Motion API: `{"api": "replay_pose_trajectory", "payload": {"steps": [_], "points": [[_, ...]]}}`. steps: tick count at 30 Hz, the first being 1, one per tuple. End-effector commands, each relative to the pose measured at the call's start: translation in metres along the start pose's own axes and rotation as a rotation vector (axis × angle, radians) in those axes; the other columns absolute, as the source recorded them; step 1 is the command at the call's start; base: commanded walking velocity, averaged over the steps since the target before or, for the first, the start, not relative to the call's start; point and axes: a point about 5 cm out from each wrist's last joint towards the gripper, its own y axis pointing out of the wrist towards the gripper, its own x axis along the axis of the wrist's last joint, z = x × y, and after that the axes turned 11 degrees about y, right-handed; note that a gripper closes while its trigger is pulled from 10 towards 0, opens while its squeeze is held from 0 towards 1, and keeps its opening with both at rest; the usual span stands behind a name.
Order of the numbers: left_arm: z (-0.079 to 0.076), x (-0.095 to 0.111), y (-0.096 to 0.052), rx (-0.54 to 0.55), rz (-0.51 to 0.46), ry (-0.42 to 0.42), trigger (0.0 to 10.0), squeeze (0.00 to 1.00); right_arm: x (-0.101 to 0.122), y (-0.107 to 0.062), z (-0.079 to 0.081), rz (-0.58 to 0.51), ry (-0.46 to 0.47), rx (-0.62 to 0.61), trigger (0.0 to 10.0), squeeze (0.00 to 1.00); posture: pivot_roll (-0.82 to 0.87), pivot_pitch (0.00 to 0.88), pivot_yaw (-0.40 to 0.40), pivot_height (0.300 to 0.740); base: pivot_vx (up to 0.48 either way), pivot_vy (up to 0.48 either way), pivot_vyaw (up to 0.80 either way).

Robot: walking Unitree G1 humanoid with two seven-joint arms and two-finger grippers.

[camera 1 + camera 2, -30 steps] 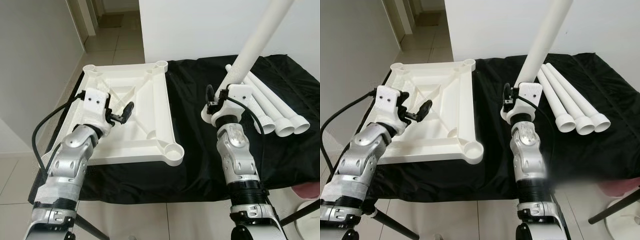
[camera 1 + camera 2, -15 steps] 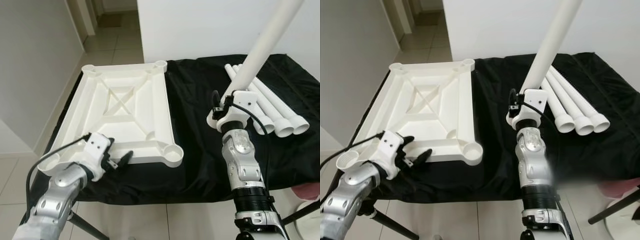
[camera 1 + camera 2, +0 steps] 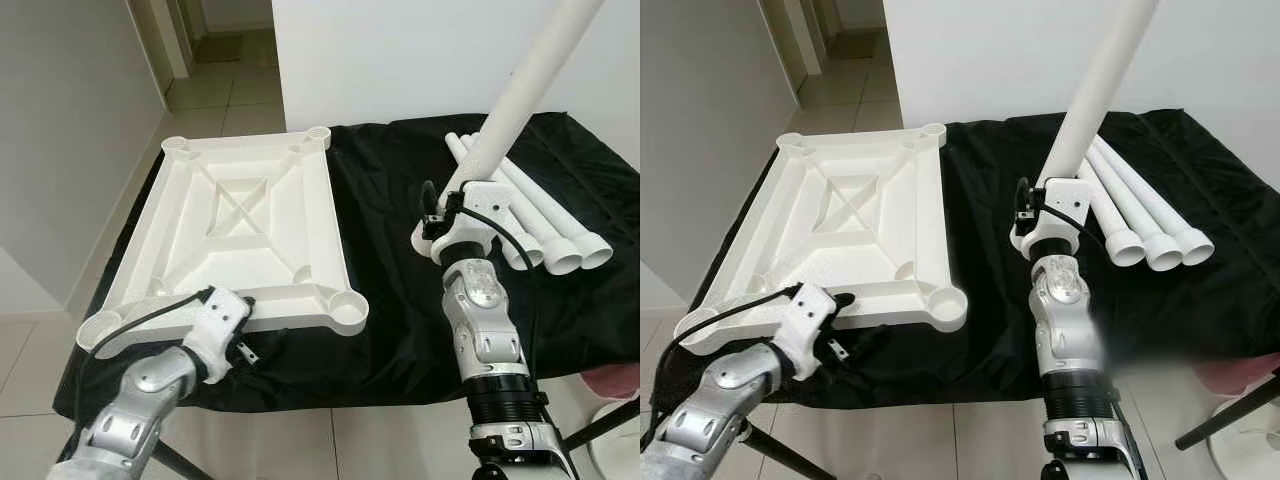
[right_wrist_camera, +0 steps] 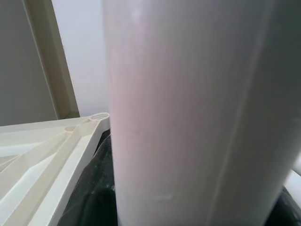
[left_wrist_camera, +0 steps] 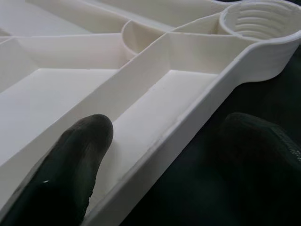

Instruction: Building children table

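The left gripper [image 5: 155, 155] sat low at the near edge of the white tabletop [image 3: 240, 240], its fingers [image 5: 70, 160] spread wide, one over the near rim wall and one outside it above the black cloth [image 3: 400, 300], clamping nothing. The tabletop lay upside down, its near-left corner socket poking past the cloth's edge. To its right ran a bare strip of cloth. There the right gripper [image 3: 1040, 205] stood raised, closed around a white leg [image 3: 1095, 90] tilted upward. Beyond lay three more legs [image 3: 1140, 215] side by side near the far-right edge.
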Motion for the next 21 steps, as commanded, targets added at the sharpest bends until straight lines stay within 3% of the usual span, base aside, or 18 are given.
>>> {"api": "replay_pose_trajectory", "payload": {"steps": [1, 10, 11, 21], "points": [[-0.013, -0.007, 0.006, -0.134, 0.029, 0.005, 10.0, 0.00, 0.002, 0.001, 0.004, -0.007, -0.008, 0.022, 10.0, 0.00, -0.07, 0.000, 0.082, 0.740, 0.000, 0.000, 0.00], [-0.025, -0.008, 0.028, -0.135, 0.051, -0.007, 10.0, 0.00, 0.004, 0.002, 0.003, -0.015, -0.014, 0.016, 10.0, 0.00, -0.07, 0.004, 0.094, 0.740, 0.000, 0.000, 0.00], [-0.027, -0.008, 0.036, -0.111, 0.054, -0.020, 10.0, 0.00, 0.005, 0.003, 0.003, -0.018, -0.014, 0.011, 10.0, 0.00, -0.08, 0.007, 0.102, 0.740, 0.000, 0.000, 0.00], [-0.032, 0.001, 0.055, -0.084, 0.035, -0.042, 10.0, 0.00, 0.007, 0.002, 0.002, -0.030, -0.012, -0.004, 10.0, 0.00, -0.09, 0.011, 0.117, 0.740, 0.000, 0.000, 0.00]]}}
